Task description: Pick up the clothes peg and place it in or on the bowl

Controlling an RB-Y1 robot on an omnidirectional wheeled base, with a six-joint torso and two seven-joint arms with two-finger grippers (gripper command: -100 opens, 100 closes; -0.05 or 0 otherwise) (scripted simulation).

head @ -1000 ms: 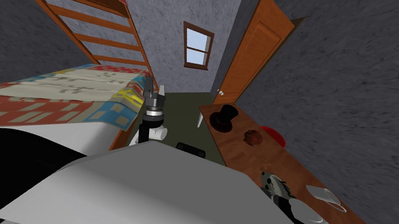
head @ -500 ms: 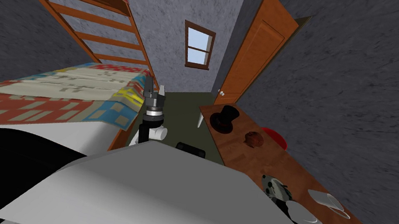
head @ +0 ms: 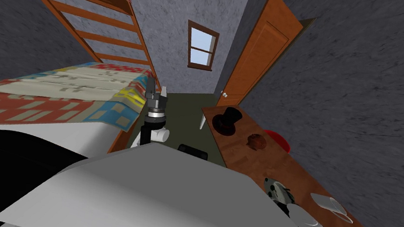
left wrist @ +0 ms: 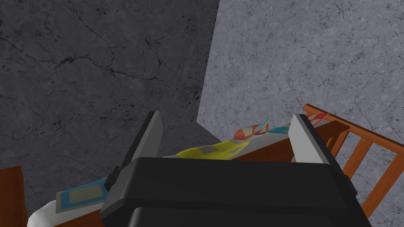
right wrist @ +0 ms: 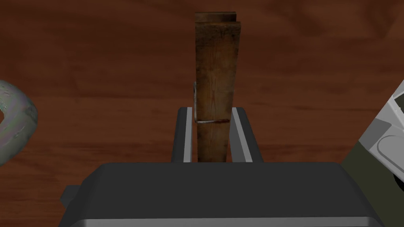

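A brown clothes peg with a wire spring lies on the brown wooden table. My right gripper is open around the clothes peg, with its fingers on either side of the peg near the spring, not yet gripping it. A speckled grey-green bowl sits just beside the gripper on the table. In the head view this bowl is near the table's front edge, with my white right forearm right behind it. My left gripper is raised in front of my chest, and its fingers stand open with nothing between them.
Farther along the table stand a black hat and a brown lump. A pale shallow dish lies next to my right forearm. A bunk bed is on the left, and a wooden door is ahead.
My right forearm has barely moved in the head view, beside the bowl. The head view has shifted slightly. The left arm has not moved.
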